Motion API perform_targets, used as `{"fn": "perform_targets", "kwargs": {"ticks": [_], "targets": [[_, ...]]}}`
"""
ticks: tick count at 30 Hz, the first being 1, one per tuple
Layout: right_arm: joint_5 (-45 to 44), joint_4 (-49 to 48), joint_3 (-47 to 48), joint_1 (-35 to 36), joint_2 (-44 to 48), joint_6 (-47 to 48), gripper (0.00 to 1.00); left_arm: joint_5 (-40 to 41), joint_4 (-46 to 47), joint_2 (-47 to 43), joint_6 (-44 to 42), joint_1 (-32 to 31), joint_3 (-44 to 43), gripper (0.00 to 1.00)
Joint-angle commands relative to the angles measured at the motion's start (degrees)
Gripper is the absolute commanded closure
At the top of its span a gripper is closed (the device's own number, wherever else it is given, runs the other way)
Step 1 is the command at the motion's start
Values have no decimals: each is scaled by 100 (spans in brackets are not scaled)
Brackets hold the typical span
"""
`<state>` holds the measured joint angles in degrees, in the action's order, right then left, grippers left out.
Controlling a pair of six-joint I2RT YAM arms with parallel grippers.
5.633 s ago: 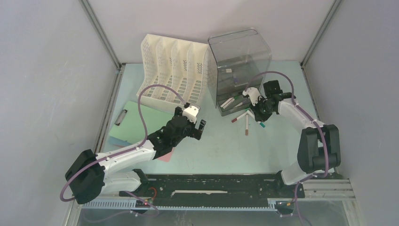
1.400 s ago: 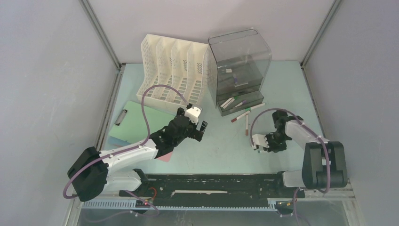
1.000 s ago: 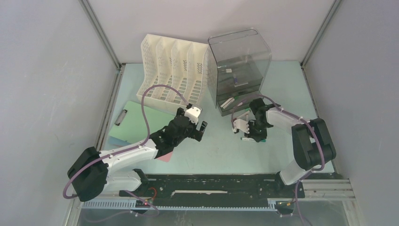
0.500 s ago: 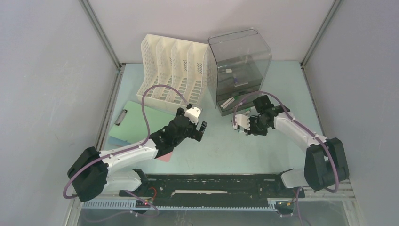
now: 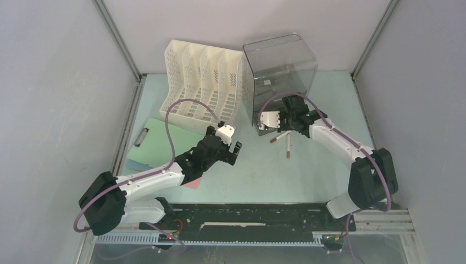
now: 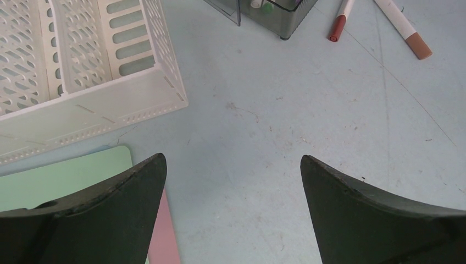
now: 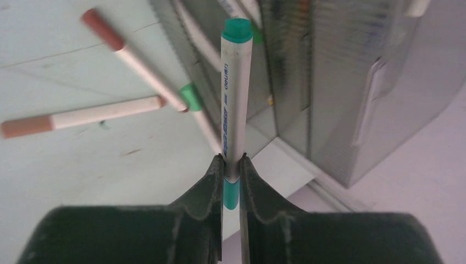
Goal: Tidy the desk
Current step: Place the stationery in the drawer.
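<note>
**A:** Top view?
**B:** The desk (image 5: 258, 176) fills the middle, with the white file rack (image 5: 200, 82) at 11 o'clock and the smoky box (image 5: 280, 71) at 12.
**A:** Left wrist?
**B:** The left gripper (image 6: 231, 170) is spread wide over bare desk, with 2 markers (image 6: 400, 25) at 1 o'clock.
**A:** Right wrist?
**B:** The right gripper (image 7: 231, 162) is pinching a green-capped marker (image 7: 235, 99), cap toward 6, box at 1 o'clock.

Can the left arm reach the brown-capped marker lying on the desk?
Probably yes: the left gripper is open and empty, only bare desk lies between it and the marker, though the right gripper hovers close by.
</note>
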<state>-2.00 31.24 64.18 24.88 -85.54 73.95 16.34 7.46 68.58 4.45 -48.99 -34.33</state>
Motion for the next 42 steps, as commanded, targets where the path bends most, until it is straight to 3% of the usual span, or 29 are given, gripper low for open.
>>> {"fn": "perform_targets", "kwargs": {"ticks": [1, 3, 7, 10, 16, 24, 27, 30, 33, 36, 42], "targets": [[-727, -987, 268, 231, -438, 350, 99, 131, 64, -98, -125, 22, -259, 0], [-889, -1317, 279, 296, -613, 378, 92, 155, 55, -119, -133, 23, -259, 0], [-1102, -1817, 276, 346, -909, 224, 61, 192, 53, -179, -146, 21, -231, 0], [-1145, -1842, 270, 350, -923, -85, 50, 214, 53, -212, -146, 22, -224, 0], [-647, -1132, 270, 323, -349, -1093, 45, 180, 71, -214, -146, 25, -215, 0], [1607, 120, -68, -106, 1131, -2545, 38, 110, 212, -231, -81, 24, -138, 0], [2553, 340, -304, -664, 1771, -2783, 34, 20, 267, -267, -30, 21, -103, 0], [3603, 295, -479, -1396, 2305, -3325, 24, -196, 365, -429, 45, 23, -39, 0], [4460, 170, -623, -2086, 2693, -3866, 1, -478, 510, -617, 144, 25, 56, 0], [5200, 309, -723, -2425, 2741, -4070, 0, -675, 712, -726, 300, 29, 134, 0], [5037, 311, -721, -2444, 2569, -4367, 0, -1352, 1060, -485, 1062, 30, -29, 0]]}}
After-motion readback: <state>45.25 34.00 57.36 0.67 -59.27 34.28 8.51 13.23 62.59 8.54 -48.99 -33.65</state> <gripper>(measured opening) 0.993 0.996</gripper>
